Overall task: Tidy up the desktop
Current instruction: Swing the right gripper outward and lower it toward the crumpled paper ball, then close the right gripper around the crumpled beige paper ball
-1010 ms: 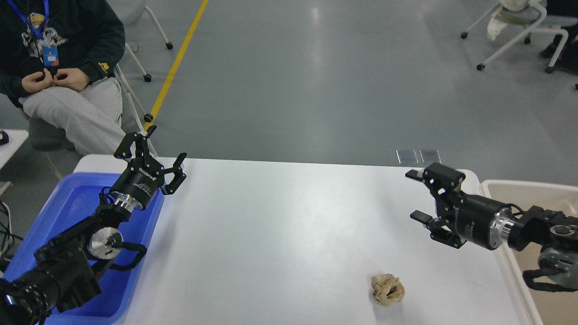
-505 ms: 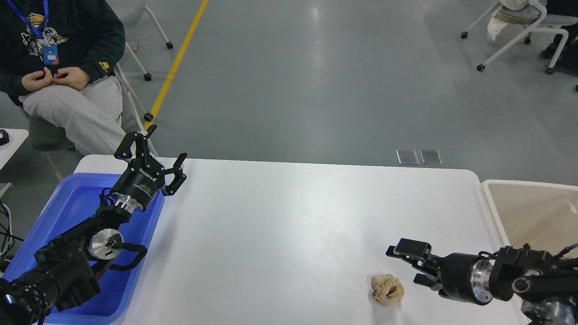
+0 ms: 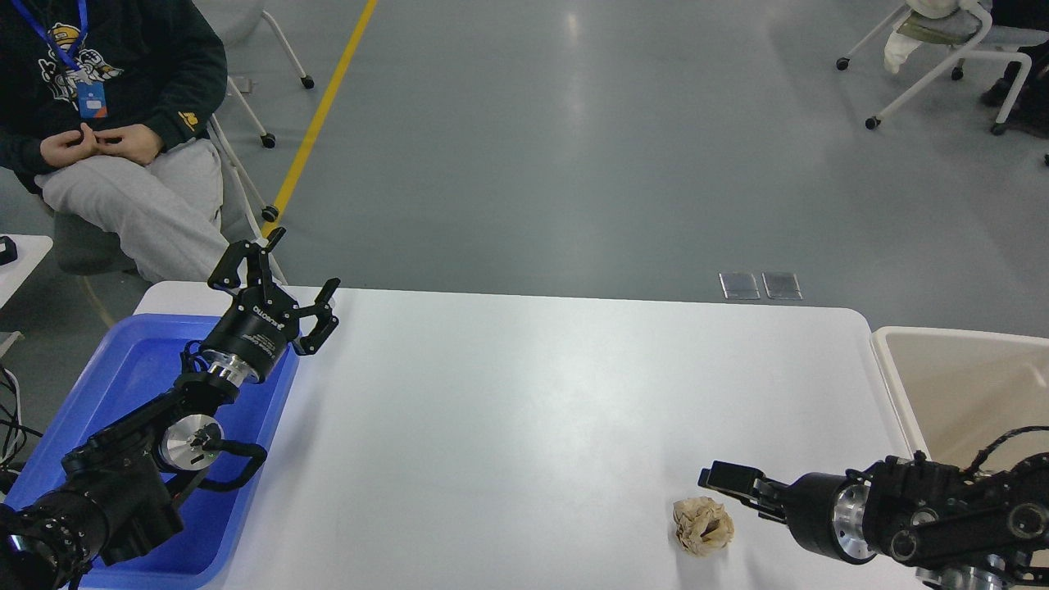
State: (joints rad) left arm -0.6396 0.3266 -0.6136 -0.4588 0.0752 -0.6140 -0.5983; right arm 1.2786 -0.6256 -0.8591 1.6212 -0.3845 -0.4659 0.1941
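Our smooth matte white desktop stands on grey floor; a crumpled beige paper ball lies beside our right gripper, whose spread we cannot tell, while our left gripper gapes wide.

Black arms, silver wrist rings, white lettering on left claw

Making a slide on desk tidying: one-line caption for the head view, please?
Right end effector nears crumpled beige paper ball on large white rectangular desktop.
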